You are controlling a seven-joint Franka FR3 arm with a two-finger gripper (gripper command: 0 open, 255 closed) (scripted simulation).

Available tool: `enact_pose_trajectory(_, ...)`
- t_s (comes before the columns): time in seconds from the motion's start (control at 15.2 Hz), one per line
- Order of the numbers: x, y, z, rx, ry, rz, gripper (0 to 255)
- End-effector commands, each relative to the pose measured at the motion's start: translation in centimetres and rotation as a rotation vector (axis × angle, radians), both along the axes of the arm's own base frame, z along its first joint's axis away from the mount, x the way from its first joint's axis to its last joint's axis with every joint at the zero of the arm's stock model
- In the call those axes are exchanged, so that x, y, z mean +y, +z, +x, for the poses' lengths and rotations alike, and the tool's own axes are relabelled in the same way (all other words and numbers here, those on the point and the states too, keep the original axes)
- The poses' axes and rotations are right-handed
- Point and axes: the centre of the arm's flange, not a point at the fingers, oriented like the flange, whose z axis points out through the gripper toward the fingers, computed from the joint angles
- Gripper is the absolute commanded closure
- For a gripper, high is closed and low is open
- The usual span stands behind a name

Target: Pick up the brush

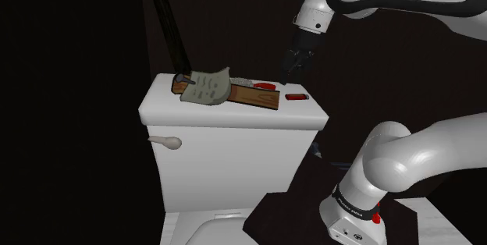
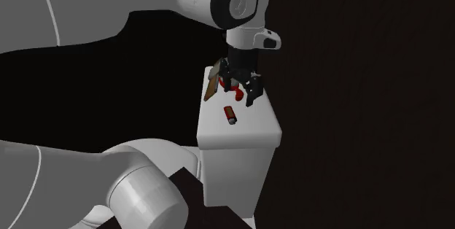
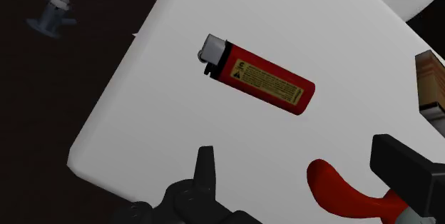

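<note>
A white toilet tank lid [image 1: 234, 115] carries the objects. What looks like the brush has a curved red handle [image 3: 341, 190] and a pale grey head [image 1: 246, 82]; it lies near the lid's back edge. My black gripper [image 1: 295, 62] hovers just above the lid's right end in the shoulder view, open. In the wrist view the gripper [image 3: 307, 180] has the tip of the red handle between its spread fingers, and they do not clasp it. The gripper [image 2: 244, 89] hangs over the red handle [image 2: 235, 87].
A red lighter [image 3: 258, 80] lies on the lid just beyond the fingers. A brown wooden board [image 1: 254, 96] with a grey-green pad [image 1: 207, 87] on it lies along the lid. A black pipe [image 1: 168, 25] rises behind. A flush lever [image 1: 165, 141] sticks out of the tank's front.
</note>
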Motion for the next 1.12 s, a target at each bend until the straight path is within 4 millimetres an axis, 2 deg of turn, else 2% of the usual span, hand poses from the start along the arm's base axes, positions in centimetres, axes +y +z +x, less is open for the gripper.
enact_pose_trajectory(0.0,0.0,0.0,0.0,0.000,0.000,0.000,0)
enact_pose_trajectory(0.26,3.3,1.4,4.4,-0.047,0.474,-0.083,0)
enact_pose_trajectory(0.46,7.0,2.3,6.3,-0.082,0.830,-0.146,0)
enact_pose_trajectory(0.53,7.6,2.4,6.5,-0.087,0.884,-0.156,0)
enact_pose_trajectory(1.06,7.6,-1.6,6.5,-0.087,0.884,-0.156,0)
